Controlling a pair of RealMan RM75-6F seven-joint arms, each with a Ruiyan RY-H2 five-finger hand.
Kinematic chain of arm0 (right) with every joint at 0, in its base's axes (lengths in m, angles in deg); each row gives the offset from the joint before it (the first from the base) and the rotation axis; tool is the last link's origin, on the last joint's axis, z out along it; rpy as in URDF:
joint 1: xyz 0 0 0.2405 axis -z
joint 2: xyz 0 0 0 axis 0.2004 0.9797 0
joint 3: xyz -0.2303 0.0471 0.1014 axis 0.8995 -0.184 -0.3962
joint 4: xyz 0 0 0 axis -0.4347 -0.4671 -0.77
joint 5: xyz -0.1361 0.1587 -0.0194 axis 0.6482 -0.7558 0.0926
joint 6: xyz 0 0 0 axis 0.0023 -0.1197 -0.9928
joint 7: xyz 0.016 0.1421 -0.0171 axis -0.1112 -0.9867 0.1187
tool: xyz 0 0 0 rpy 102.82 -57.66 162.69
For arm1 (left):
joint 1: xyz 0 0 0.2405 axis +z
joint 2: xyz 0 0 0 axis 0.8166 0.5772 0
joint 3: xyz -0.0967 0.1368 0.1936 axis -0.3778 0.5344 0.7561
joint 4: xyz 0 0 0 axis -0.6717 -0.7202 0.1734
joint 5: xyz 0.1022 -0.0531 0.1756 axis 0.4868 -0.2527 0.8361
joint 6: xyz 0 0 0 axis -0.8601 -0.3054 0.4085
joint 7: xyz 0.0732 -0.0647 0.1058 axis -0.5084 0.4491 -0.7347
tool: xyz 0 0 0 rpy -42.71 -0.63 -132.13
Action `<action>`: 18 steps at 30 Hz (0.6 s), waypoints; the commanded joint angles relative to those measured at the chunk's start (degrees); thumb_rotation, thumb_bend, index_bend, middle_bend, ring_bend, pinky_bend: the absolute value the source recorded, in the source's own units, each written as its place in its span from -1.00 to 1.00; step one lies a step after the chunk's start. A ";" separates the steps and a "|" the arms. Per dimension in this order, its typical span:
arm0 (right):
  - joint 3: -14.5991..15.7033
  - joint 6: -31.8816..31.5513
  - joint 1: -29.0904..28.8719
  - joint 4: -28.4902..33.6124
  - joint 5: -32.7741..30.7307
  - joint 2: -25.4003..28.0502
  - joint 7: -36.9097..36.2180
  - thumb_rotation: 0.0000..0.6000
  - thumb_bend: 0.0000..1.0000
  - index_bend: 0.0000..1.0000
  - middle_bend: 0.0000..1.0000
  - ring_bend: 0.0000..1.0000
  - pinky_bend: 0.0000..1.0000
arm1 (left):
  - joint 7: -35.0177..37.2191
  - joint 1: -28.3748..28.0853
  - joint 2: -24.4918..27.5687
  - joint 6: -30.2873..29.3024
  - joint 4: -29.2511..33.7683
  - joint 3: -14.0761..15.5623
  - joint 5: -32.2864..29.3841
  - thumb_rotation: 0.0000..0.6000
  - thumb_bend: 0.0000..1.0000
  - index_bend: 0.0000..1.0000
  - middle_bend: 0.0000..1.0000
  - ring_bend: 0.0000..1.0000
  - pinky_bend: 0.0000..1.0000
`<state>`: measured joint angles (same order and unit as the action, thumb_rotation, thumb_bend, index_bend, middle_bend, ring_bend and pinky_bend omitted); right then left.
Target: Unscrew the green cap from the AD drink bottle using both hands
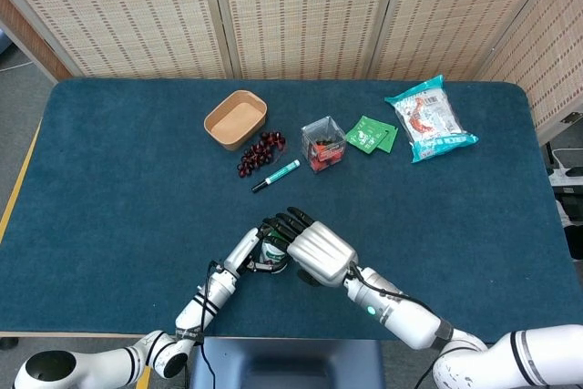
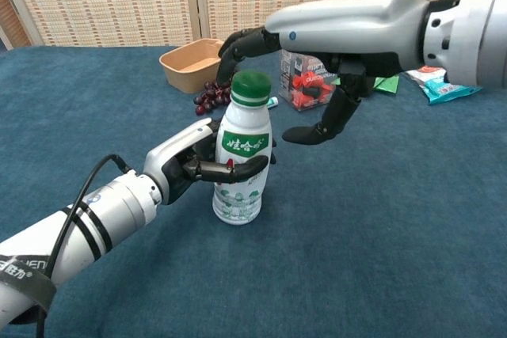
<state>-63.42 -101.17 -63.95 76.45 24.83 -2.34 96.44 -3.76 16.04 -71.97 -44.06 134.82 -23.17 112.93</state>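
White-bodied AD drink bottle [image 2: 240, 162]: stands upright on the table [image 2: 380, 243], long axis vertical; my landmark for all entries. Left hand [image 2: 190, 165]: nearest me, fingers wrapped round the bottle's middle, holding it steady. Green cap [image 2: 251, 87]: still seated on the bottle's top. Right hand [image 2: 317, 45]: above and to the right of the cap, fingers spread and empty, fingertips [image 2: 230, 47] curling just behind the cap's far side; whether they touch it I cannot tell. I judge it must drop and close on the cap. Grapes [image 2: 207, 97], cardboard bowl [image 2: 198, 62]: beyond the bottle.
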 commanded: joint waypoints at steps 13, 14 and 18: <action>1.75 -3.66 2.37 -1.81 -0.60 2.62 1.06 1.00 -0.49 -0.72 -1.00 -1.00 -1.00 | -0.77 0.22 -0.32 -0.12 0.25 0.23 -0.19 1.00 0.67 0.43 0.57 -0.34 -0.89; 1.86 -3.43 2.30 -1.87 -0.83 2.58 1.06 1.00 -0.49 -0.72 -1.00 -1.00 -1.00 | -0.85 0.21 -0.35 -0.01 0.25 0.24 -0.25 1.00 0.67 0.43 0.57 -0.34 -0.89; 2.14 -2.33 1.83 -1.60 -1.26 2.43 0.95 1.00 -0.49 -0.72 -1.00 -1.00 -1.00 | -1.15 0.11 -0.39 0.20 0.35 0.10 -0.42 1.00 0.67 0.43 0.57 -0.34 -0.89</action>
<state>-61.32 -103.54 -62.09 74.84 23.61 0.11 97.40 -4.93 16.15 -72.35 -43.86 135.18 -23.08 112.52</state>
